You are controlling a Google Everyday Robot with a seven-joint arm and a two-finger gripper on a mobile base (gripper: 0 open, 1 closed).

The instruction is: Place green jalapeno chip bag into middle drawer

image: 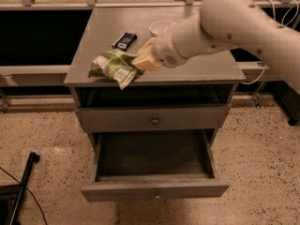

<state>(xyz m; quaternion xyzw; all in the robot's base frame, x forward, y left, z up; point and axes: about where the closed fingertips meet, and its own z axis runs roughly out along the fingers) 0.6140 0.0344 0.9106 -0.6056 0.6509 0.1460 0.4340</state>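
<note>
The green jalapeno chip bag (111,67) is crumpled at the front left of the grey cabinet top (197,69), with its white barcode corner hanging over the front edge. My gripper (141,61) comes in from the right and is shut on the bag's right end. The middle drawer (154,190) is pulled open below, its deep dark box empty. It lies under and in front of the bag and the gripper.
A small dark blue-labelled wrapper (124,40) and a white bowl (161,28) sit further back on the top. A shut grey drawer front with a centred brass knob (154,120) is above the open drawer. A black stand (21,186) lies on the speckled floor at the left.
</note>
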